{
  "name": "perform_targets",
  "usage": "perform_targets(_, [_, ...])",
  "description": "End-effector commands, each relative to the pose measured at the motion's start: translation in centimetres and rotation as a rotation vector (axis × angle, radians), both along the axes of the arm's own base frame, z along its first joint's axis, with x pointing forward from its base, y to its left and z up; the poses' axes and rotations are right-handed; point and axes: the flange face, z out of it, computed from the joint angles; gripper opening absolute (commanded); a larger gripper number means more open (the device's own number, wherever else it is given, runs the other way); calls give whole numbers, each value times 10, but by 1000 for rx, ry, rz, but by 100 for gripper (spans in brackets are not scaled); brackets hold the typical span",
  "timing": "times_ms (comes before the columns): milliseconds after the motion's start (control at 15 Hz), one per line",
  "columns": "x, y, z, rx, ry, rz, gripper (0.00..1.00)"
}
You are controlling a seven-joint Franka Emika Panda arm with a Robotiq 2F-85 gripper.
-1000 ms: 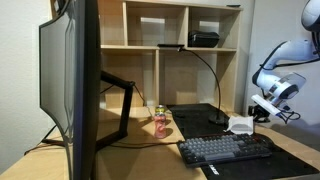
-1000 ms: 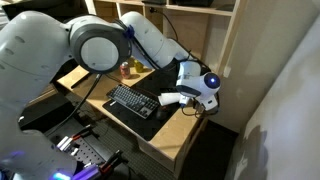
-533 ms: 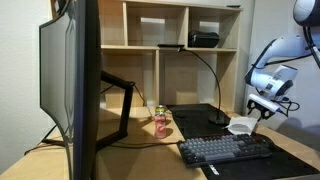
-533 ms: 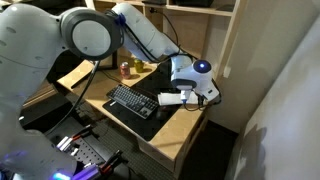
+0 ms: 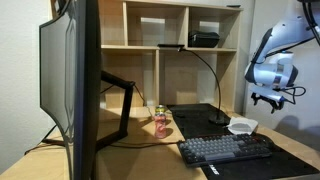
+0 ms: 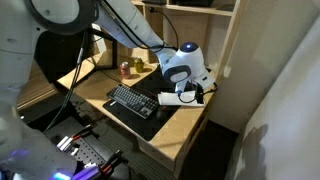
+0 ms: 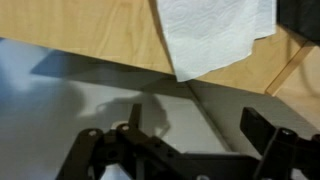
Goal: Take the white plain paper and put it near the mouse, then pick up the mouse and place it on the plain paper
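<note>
The white plain paper (image 5: 240,126) lies crumpled on the wooden desk, just behind the right end of the dark keyboard (image 5: 225,149). In the wrist view the paper (image 7: 215,35) rests near the desk's edge with one corner over it. My gripper (image 5: 268,99) hangs in the air above the paper, clear of it. Its fingers (image 7: 268,130) stand wide apart at the bottom of the wrist view, where the gripper (image 7: 180,132) is open with nothing between them. In an exterior view the gripper (image 6: 196,92) is beside the paper (image 6: 170,98). I cannot make out the mouse with certainty.
A large monitor (image 5: 70,85) fills the left. A black desk lamp (image 5: 216,95) arches over a dark mat behind the keyboard (image 6: 130,102). A small red-labelled can (image 5: 160,123) stands mid-desk. Shelves (image 5: 180,40) line the back. The desk edge (image 7: 110,58) drops to grey floor.
The gripper has opened and let go of the paper, then risen above it. The paper now rests on the desk by the keyboard's end.
</note>
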Motion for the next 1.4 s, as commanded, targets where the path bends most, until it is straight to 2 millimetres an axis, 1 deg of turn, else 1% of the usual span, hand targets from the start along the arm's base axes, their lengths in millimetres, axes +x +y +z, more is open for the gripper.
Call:
perform_targets(0, [-38,7,17,9,153,-17,100])
perform_targets(133, [-50,18,28,57,223,71,100])
perform_targets(267, [-58,32,46,119,227,158,100])
perform_targets(400, [-66,46,57,172,242,242,100])
perform_targets(667, [-92,57,69,233,309,442,100])
perform_targets(733, [-93,59,76,264,279,479,100])
perform_targets(800, [-78,54,66,220,297,399,100])
perform_targets(867, [-80,53,70,224,291,411,100])
perform_targets(1000, [-80,53,69,224,292,404,100])
perform_targets(1067, [-75,61,59,207,344,452,100])
perform_targets(1133, [-75,70,47,183,391,536,100])
perform_targets(1333, [-75,82,21,154,437,683,100])
